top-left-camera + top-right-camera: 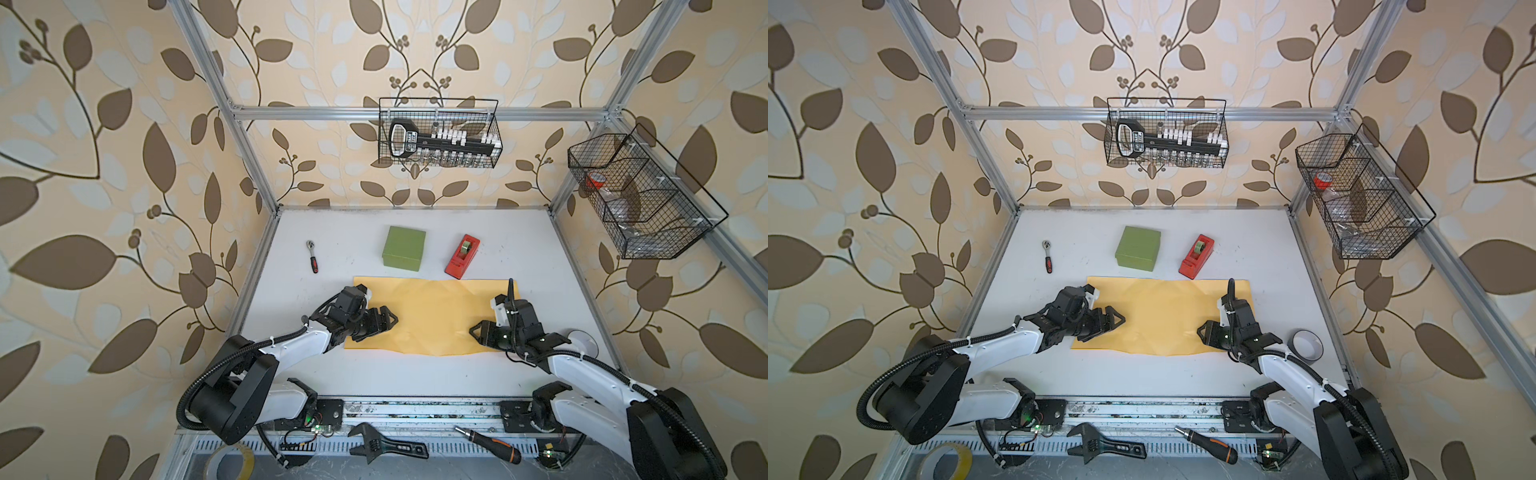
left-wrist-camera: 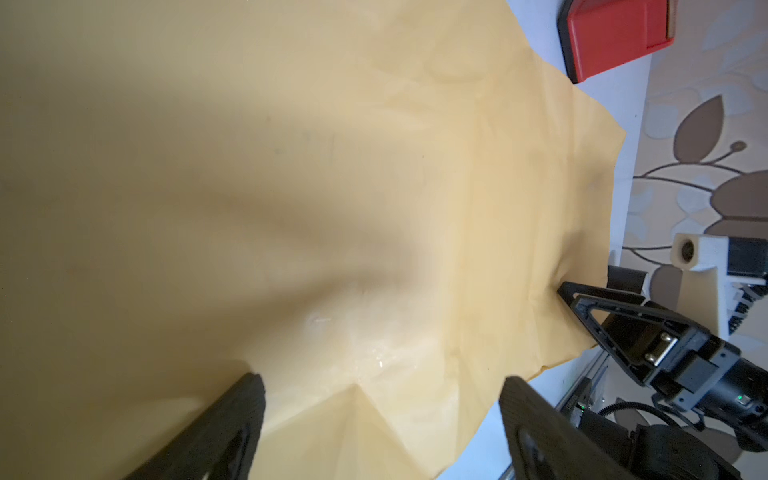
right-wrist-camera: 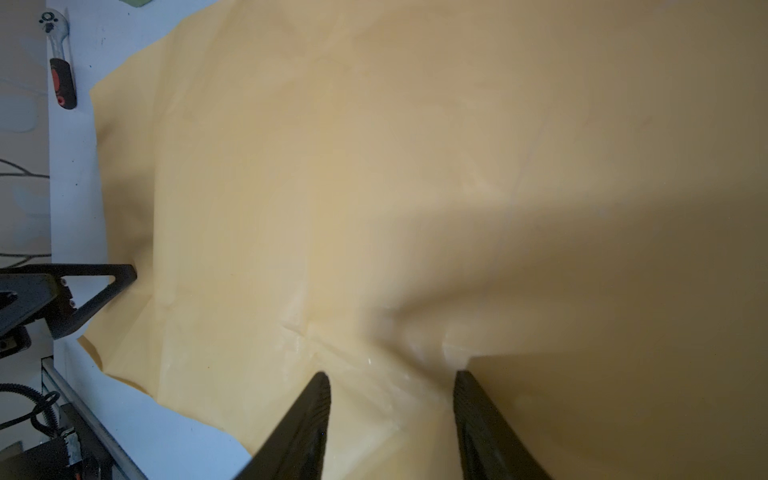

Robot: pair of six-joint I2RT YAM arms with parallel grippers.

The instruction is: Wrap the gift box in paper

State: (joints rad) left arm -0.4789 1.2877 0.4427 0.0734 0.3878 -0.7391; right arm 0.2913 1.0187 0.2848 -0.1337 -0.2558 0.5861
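The olive-green gift box [image 1: 404, 248] [image 1: 1138, 248] sits with its lid on at the back middle of the white table, just behind the paper. The paper [image 1: 432, 316] [image 1: 1163, 316] lies spread yellow face up, creased, with nothing on it. My left gripper [image 1: 378, 328] [image 2: 382, 378] stands wide open on the sheet's left part, with a raised crease between its fingers. My right gripper [image 1: 478, 332] [image 3: 391, 373] rests on the sheet's right part. Its jaws stand apart, narrower than the left's, with a wrinkled ridge of paper between them.
A red tape dispenser [image 1: 462, 256] stands right of the box, close to the sheet's far edge. A small ratchet [image 1: 311, 256] lies at the back left. A grey tape roll [image 1: 1306, 345] sits by the right arm. Wire baskets [image 1: 440, 133] hang on the back and right walls.
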